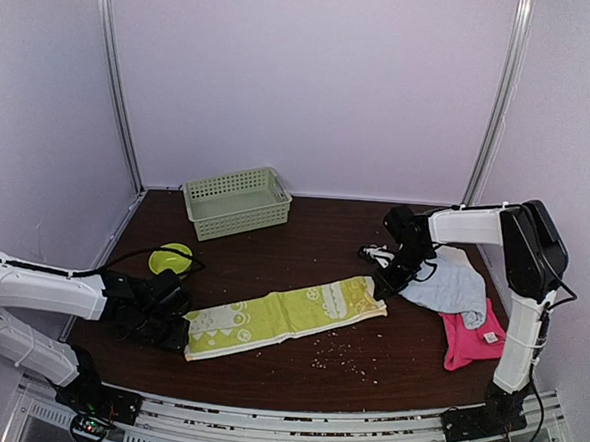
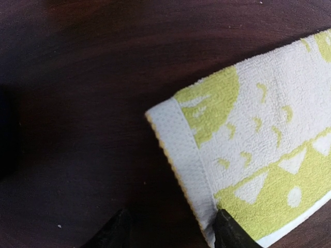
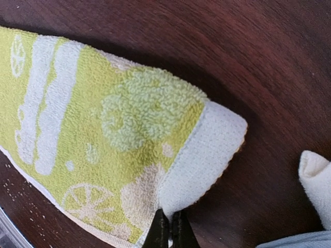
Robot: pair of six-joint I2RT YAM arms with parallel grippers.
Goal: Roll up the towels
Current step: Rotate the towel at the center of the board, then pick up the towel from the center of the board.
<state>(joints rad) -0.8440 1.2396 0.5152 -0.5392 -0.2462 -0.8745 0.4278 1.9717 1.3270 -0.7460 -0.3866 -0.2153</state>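
A lime-green towel (image 1: 284, 316) with pale lemon print lies stretched flat across the table's middle. My left gripper (image 1: 175, 331) stands open at its left end; in the left wrist view the white hem (image 2: 186, 155) runs between the two fingertips (image 2: 230, 232), and one tip touches the cloth. My right gripper (image 3: 170, 227) is shut on the hem at the towel's right end (image 3: 207, 155), which it lifts slightly. Further right lie a light blue towel (image 1: 456, 286) and a hot pink towel (image 1: 468, 337). A bit of cream-white cloth (image 3: 315, 181) shows in the right wrist view.
A green plastic basket (image 1: 236, 202) stands at the back left. A small yellow-green round object (image 1: 170, 258) sits behind the left arm. Pale crumbs (image 1: 342, 359) dot the wood near the front. White walls and metal posts enclose the table.
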